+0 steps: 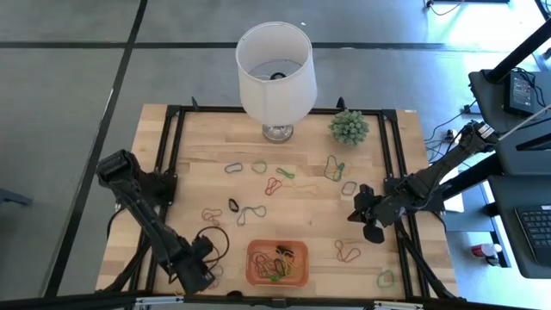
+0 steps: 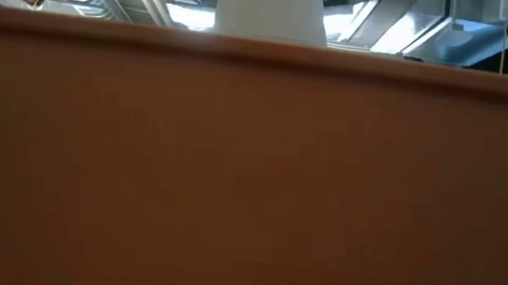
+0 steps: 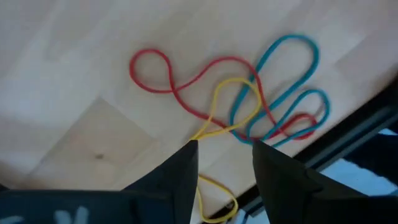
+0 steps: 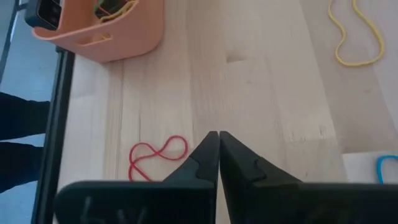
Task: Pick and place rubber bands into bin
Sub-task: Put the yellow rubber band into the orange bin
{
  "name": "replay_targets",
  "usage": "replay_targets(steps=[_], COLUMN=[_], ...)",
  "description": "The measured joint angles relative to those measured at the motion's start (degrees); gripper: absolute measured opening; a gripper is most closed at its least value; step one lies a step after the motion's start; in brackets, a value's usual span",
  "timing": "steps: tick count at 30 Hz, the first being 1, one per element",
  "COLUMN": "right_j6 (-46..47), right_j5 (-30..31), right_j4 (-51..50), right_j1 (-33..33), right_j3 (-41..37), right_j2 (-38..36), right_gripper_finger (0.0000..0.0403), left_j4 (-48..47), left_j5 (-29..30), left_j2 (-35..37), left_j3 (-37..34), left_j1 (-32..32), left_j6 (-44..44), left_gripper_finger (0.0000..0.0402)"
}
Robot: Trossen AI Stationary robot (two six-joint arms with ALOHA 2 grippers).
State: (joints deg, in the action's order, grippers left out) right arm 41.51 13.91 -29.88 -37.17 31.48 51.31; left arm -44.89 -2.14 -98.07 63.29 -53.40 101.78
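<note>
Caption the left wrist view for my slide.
Open left gripper poised over tangled red, yellow and blue rubber bands on the wooden table.

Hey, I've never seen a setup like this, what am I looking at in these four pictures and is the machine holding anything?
Two robot arms work at a wooden table. The overhead picture shows loose rubber bands, a white lamp, a small plant and an orange bin already holding some bands. The low camera sees mostly the bin's wall. Each wrist camera looks past its own fingers: the left gripper is open over a red, yellow and blue tangle; the right gripper is shut, holding nothing.
</note>
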Motion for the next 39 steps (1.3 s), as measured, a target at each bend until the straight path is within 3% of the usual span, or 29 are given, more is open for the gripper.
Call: replay_targets(steps=[14,17,20,23,32,39], right_j6=[0.3,0.4,0.4,0.4,0.1,-0.2], right_j5=[0.0,0.0,0.0,0.0,0.0,0.0], right_j4=[4.2,4.8,5.5,5.8,5.5,5.5], right_j1=[0.0,0.0,0.0,0.0,0.0,0.0], right_j3=[0.0,0.0,0.0,0.0,0.0,0.0], right_j2=[0.0,0.0,0.0,0.0,0.0,0.0], right_gripper_finger=[0.0011,0.0017,0.0016,0.0011,0.0014,0.0018], left_j4=[1.1,0.9,0.7,-0.3,-20.1,-36.4], left_j5=[-5.5,-6.4,-6.7,-6.5,-6.0,1.4], left_j2=[-10.0,-10.9,-10.8,-10.2,-8.9,-8.8], left_j3=[0.4,0.5,0.4,1.0,14.0,29.3], left_j1=[-2.4,-2.4,-2.3,-2.3,-1.7,1.9], left_j6=[0.7,0.5,0.6,0.5,-0.6,-7.1], left_gripper_finger=[0.013,0.0096,0.0029,0.0006,0.0002,0.0002])
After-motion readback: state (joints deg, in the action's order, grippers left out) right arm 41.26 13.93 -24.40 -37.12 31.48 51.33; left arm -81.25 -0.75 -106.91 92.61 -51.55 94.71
